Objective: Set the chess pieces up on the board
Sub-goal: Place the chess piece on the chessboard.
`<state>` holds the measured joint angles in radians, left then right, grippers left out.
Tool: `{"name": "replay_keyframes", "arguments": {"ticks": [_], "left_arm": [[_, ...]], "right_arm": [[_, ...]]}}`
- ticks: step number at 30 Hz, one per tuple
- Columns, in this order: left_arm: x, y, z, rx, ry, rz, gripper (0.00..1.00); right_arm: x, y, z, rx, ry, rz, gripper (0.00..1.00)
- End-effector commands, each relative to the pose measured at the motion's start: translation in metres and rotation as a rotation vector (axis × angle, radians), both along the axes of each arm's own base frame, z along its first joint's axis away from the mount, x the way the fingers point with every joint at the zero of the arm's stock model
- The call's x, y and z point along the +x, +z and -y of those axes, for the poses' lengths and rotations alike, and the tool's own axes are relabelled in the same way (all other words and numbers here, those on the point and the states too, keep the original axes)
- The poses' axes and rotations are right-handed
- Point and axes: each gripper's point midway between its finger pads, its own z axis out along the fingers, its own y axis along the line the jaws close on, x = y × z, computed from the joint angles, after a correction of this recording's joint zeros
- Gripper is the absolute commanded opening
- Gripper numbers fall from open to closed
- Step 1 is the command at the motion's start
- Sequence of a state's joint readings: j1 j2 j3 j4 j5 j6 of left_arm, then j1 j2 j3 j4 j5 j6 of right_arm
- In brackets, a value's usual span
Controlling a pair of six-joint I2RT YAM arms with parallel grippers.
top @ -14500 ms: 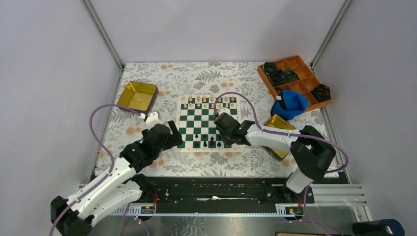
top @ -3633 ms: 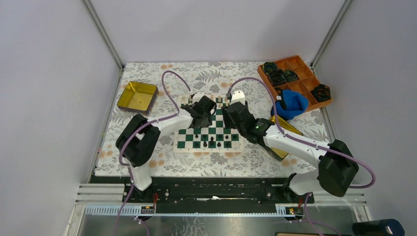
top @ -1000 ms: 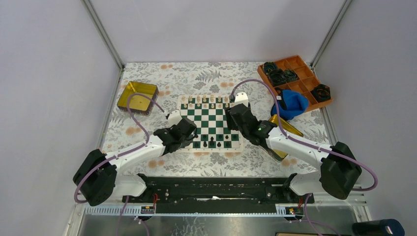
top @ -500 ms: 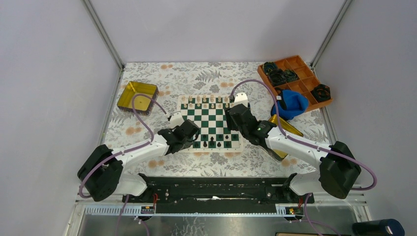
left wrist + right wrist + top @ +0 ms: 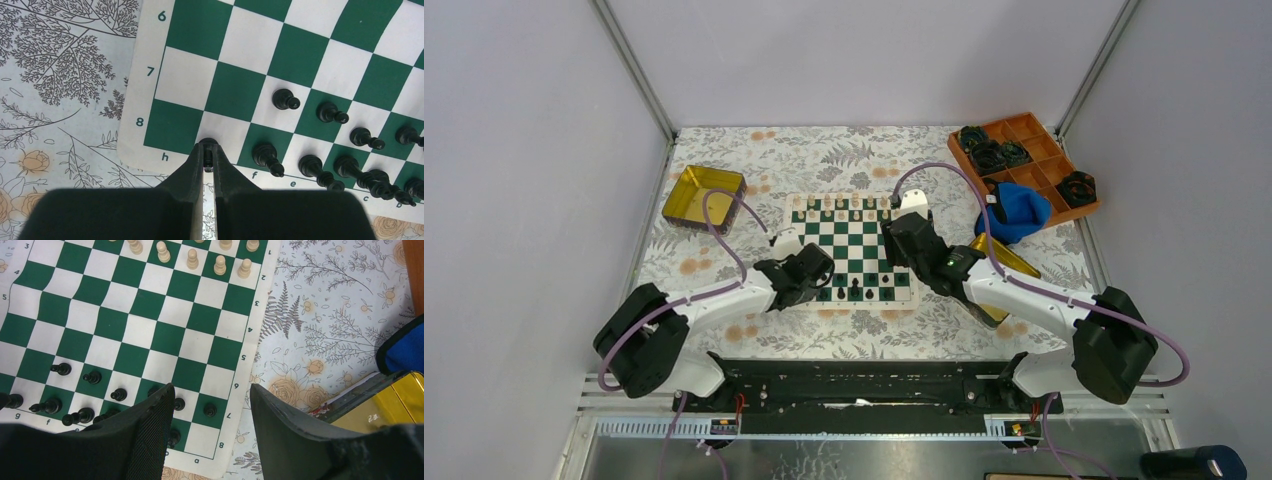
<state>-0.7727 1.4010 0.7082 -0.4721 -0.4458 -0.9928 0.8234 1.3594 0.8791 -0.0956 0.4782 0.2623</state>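
At the board (image 5: 235, 90) corner, left pincer (image 5: 208, 156) pinches a black piece (image 5: 208, 142).

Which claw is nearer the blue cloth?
Right. Right claw: over the board's right edge, about midway along, the side of the blue cloth. Left claw: at the near-left corner, pinching a black piece.

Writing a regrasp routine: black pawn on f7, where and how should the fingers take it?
Take the black pawn at its round head and thin neck, straight down from above. It stands upright and widens toward the base. Keep the opening narrow: another pawn stands one square over on e7 and a taller black piece on f8; g7 and f6 are bare.
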Motion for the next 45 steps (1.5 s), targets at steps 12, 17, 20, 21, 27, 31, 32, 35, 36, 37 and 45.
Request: {"name": "replay_keyframes", "arguments": {"ticks": [12,17,20,21,27,31,32,35,36,37,45], "left_arm": [[0.016,0.01,0.01,0.003,-0.002,0.041,0.0],[0.014,0.007,0.009,0.008,-0.001,0.035,0.0],[0.013,0.005,0.008,0.01,0.0,0.029,0.0],[0.013,0.005,0.008,0.01,0.0,0.029,0.0],[0.012,0.004,0.009,0.012,-0.002,0.024,0.17],[0.012,0.004,0.009,0.011,-0.001,0.024,0.25],[0.013,0.004,0.008,0.012,-0.001,0.025,0.26],[0.013,0.006,0.009,0.009,0.0,0.029,0.28],[0.013,0.006,0.008,0.011,0.001,0.03,0.28],[0.014,0.008,0.008,0.011,0.001,0.032,0.29],[0.015,0.027,0.005,-0.004,0.011,0.07,0.35]], "right_arm": [[0.006,0.003,0.003,0.01,-0.023,0.024,0.63],[0.006,0.002,0.003,0.01,-0.021,0.021,0.63],[0.006,0.001,0.004,0.009,-0.023,0.02,0.63],[0.006,0.001,0.003,0.009,-0.021,0.02,0.63],[0.005,-0.002,0.004,0.004,-0.022,0.014,0.63],[0.005,-0.001,0.003,0.006,-0.02,0.014,0.63],[0.005,-0.001,0.004,0.005,-0.021,0.014,0.63],[0.005,-0.001,0.003,0.007,-0.02,0.013,0.63],[0.005,-0.001,0.003,0.007,-0.019,0.014,0.63],[0.005,-0.001,0.003,0.006,-0.02,0.015,0.63],[0.007,0.007,0.005,0.009,-0.034,0.028,0.64]]}}
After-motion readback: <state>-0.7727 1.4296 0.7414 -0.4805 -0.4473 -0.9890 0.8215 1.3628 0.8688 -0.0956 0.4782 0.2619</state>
